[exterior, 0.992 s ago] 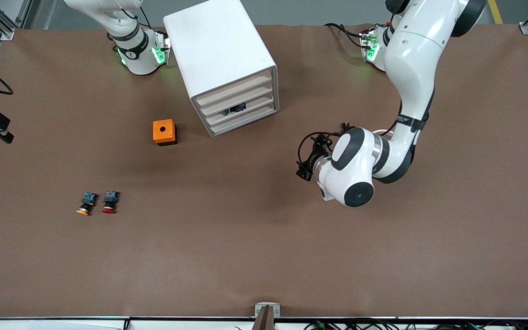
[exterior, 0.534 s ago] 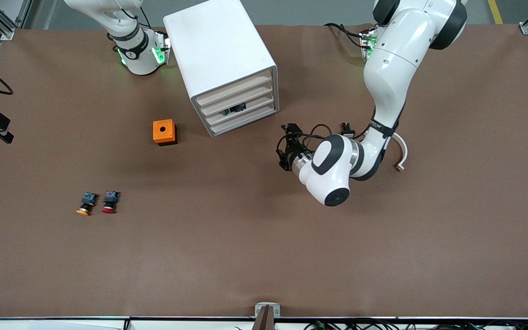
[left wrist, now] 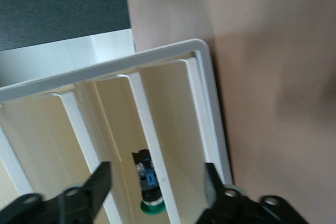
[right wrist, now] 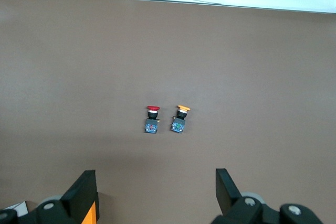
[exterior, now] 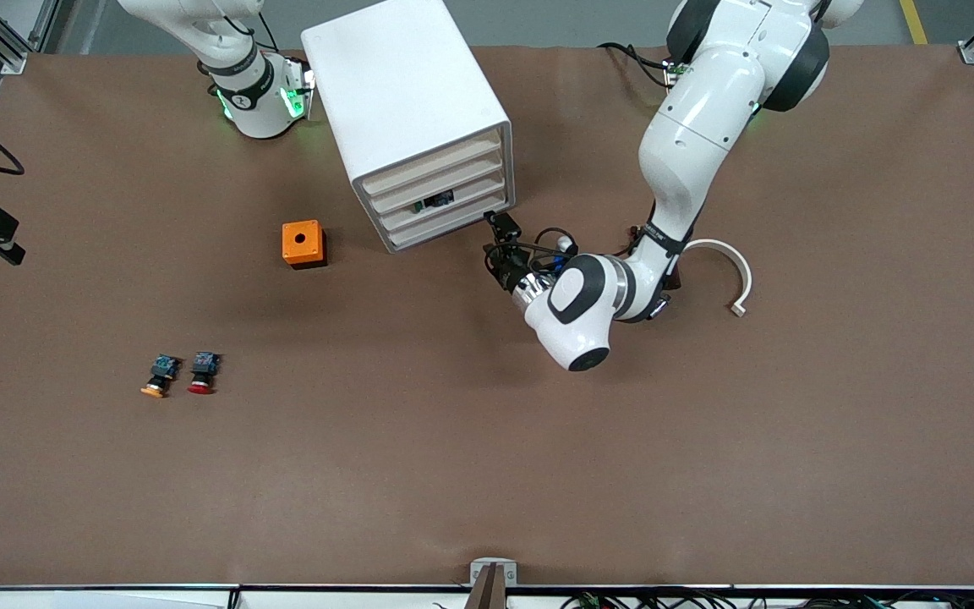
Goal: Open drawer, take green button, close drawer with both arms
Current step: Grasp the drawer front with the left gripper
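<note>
Left end effector [left wrist: 157, 184] has neared the drawer [left wrist: 134, 145], showing the button [left wrist: 147, 190] inside

We see an orange box [exterior: 303, 244] with a round hole on top. A red button [exterior: 202, 373] lies beside a yellow button [exterior: 160, 376]. We also see a curved white piece [exterior: 741, 263].

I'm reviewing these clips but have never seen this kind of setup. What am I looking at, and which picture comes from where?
Two white robot arms work at a brown table. One picture looks down from a high camera facing them; the other two come from cameras on each arm's wrist. The left gripper is open, empty, and right in front of the white cabinet. Its wrist view looks in at the third drawer, where the green button lies. The right gripper is open and waits above the table, looking down on the red button and yellow button. An orange box and a white curved piece also lie there.
</note>
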Motion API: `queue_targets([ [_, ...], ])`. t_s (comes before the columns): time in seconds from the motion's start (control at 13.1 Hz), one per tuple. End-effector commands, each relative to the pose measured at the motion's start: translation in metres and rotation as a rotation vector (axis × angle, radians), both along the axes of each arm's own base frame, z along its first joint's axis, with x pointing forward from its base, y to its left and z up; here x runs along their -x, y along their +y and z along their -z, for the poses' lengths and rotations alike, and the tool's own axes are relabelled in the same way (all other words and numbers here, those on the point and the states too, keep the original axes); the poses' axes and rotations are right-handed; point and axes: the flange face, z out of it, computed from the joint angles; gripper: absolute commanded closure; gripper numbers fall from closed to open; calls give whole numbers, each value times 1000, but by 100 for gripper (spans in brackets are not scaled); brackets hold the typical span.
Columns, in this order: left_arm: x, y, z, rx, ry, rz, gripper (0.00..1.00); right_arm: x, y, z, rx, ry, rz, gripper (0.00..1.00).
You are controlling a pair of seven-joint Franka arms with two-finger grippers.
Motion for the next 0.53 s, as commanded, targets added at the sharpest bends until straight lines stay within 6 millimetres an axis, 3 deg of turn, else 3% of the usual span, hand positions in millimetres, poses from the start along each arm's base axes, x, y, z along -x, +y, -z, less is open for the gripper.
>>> queue_targets([
  [0.0, 22, -11, 6, 5, 96, 54, 41, -2, -3, -3, 0, -2, 9, 0],
  [0.15, 39, -14, 11, 1, 144, 98, 44, -2, -3, -3, 0, -1, 9, 0],
  [0.46, 54, -16, 27, -25, 178, 111, 44, -2, -3, -3, 0, -1, 9, 0],
])
